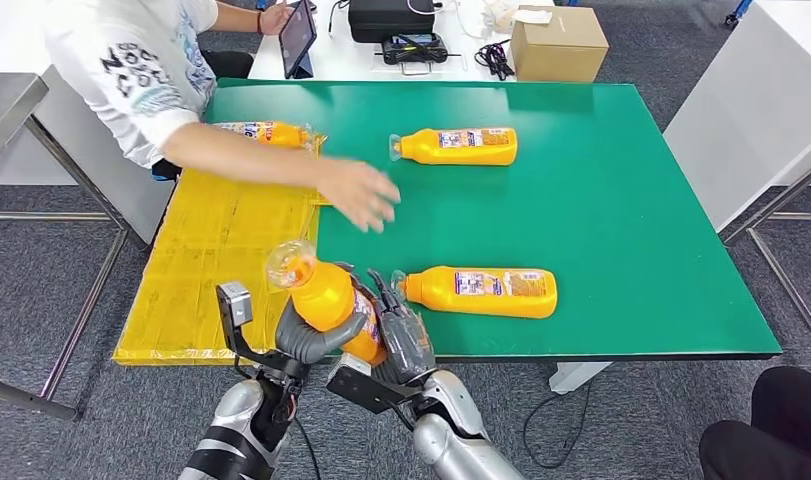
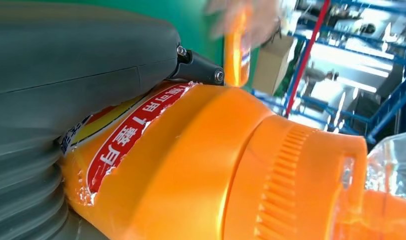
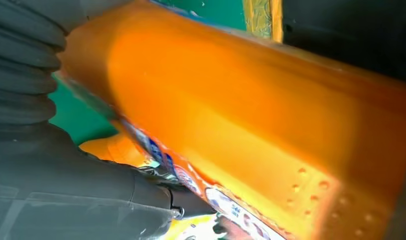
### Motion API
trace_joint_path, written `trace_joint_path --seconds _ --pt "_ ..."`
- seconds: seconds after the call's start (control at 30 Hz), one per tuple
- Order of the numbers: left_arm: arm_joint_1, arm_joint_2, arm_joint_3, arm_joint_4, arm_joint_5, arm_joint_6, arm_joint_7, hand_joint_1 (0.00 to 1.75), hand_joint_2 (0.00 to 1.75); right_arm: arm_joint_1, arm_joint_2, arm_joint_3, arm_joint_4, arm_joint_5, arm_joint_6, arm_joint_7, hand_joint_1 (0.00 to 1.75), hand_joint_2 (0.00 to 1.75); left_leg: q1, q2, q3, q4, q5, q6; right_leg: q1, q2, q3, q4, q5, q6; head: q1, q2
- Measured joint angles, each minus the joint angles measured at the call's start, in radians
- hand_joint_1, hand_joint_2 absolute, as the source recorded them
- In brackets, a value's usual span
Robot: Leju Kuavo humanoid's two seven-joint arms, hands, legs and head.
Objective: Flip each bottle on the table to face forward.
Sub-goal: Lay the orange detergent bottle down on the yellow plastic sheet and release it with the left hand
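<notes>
Four orange bottles: the robot's left hand (image 1: 306,338) holds one bottle (image 1: 326,300) up at the near edge of the green table (image 1: 631,200). Two bottles (image 1: 459,146) (image 1: 481,291) lie flat on it. A fourth (image 1: 266,132) lies by a person's arm (image 1: 271,165).

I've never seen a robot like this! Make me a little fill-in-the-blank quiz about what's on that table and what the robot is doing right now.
1. The robot grips one orange bottle with its ____ hand.
2. The tabletop is coloured ____.
3. The near bottle and the far bottle are both lying ____.
4. A person's hand reaches over the table's ____ mat.

Missing words: left; green; flat; yellow
</notes>
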Motion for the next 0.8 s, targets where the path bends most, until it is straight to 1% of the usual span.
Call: trace_joint_path --seconds 0.07,0.13,0.27,0.37,0.5,0.67,0.73,0.8 --pt "-0.003 0.000 0.001 -0.013 -0.031 0.041 -0.002 1.75 1.75 0.006 0.000 -0.002 -0.018 0.003 -0.005 0.013 0.00 0.00 0.000 0.000 0.000 0.000 0.000 0.000 0.000 0.000 0.000 0.000 0.000 0.000 0.000 0.000" --pt "-0.007 0.000 0.003 -0.023 -0.072 0.101 -0.005 1.75 1.75 0.015 -0.001 -0.005 -0.045 0.003 -0.011 0.021 0.00 0.00 0.000 0.000 0.000 0.000 0.000 0.000 0.000 0.000 0.000 0.000 0.000 0.000 0.000 0.000" --pt "-0.023 0.000 0.021 -0.031 -0.153 0.264 -0.007 1.75 1.75 0.036 -0.013 -0.030 -0.140 -0.009 -0.025 0.033 0.00 0.00 0.000 0.000 0.000 0.000 0.000 0.000 0.000 0.000 0.000 0.000 0.000 0.000 0.000 0.000" --pt "-0.035 -0.002 0.046 -0.031 -0.184 0.355 -0.009 1.75 1.75 0.050 -0.024 -0.052 -0.219 -0.025 -0.036 0.036 0.00 0.00 0.000 0.000 0.000 0.000 0.000 0.000 0.000 0.000 0.000 0.000 0.000 0.000 0.000 0.000" --pt "-0.046 -0.008 0.078 -0.030 -0.217 0.456 -0.021 1.75 1.75 0.071 -0.030 -0.077 -0.310 -0.064 -0.064 0.013 0.00 0.00 0.000 0.000 0.000 0.000 0.000 0.000 0.000 0.000 0.000 0.000 0.000 0.000 0.000 0.000" --pt "-0.071 -0.010 0.094 -0.029 -0.333 0.621 -0.057 1.75 1.75 0.087 -0.032 -0.089 -0.396 -0.098 -0.100 -0.028 0.00 0.00 0.000 0.000 0.000 0.000 0.000 0.000 0.000 0.000 0.000 0.000 0.000 0.000 0.000 0.000" --pt "-0.084 -0.010 0.098 -0.029 -0.366 0.662 -0.064 1.75 1.75 0.090 -0.032 -0.091 -0.425 -0.108 -0.110 -0.038 0.00 0.00 0.000 0.000 0.000 0.000 0.000 0.000 0.000 0.000 0.000 0.000 0.000 0.000 0.000 0.000" --pt "-0.093 -0.010 0.101 -0.029 -0.374 0.670 -0.066 1.75 1.75 0.092 -0.032 -0.091 -0.448 -0.111 -0.112 -0.039 0.00 0.00 0.000 0.000 0.000 0.000 0.000 0.000 0.000 0.000 0.000 0.000 0.000 0.000 0.000 0.000"
